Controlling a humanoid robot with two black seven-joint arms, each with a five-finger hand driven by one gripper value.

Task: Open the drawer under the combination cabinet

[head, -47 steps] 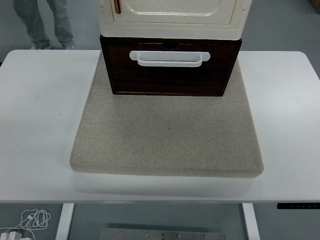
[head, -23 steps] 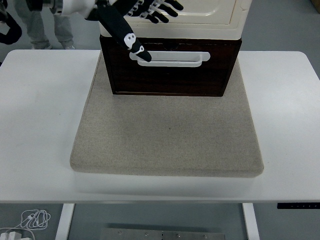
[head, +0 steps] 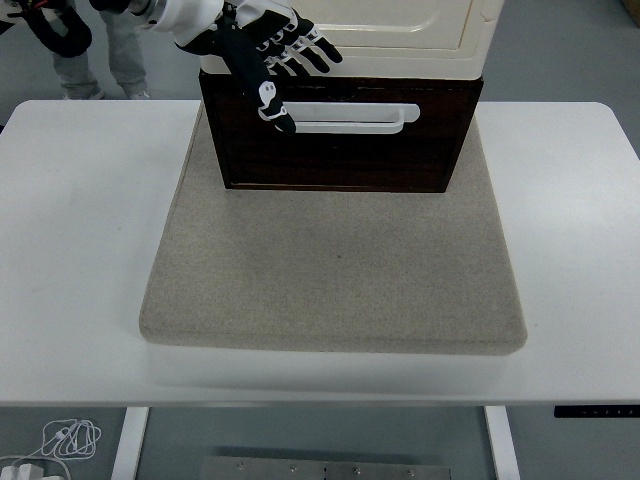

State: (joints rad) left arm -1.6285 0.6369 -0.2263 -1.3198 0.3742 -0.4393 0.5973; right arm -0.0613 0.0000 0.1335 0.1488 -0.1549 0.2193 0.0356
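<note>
- The drawer (head: 340,140) is seen shut at upper centre, under the cream cabinet (head: 350,30)
- The left hand (head: 265,55) is spread, fingers (head: 318,52) holding nothing
- The white handle (head: 345,117) could be missed if only the thumb hooks it

Drawer (head: 340,150) dark glossy wood; handle (head: 350,117) white plastic; mat (head: 335,270) coarse beige cloth; table (head: 80,230) smooth white.

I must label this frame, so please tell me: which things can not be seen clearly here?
- Cabinet top: cut off by the head view's upper edge.
- Handle left end: hidden behind the left hand.
- Person: only legs show.
- Right arm: outside the frame.
</note>
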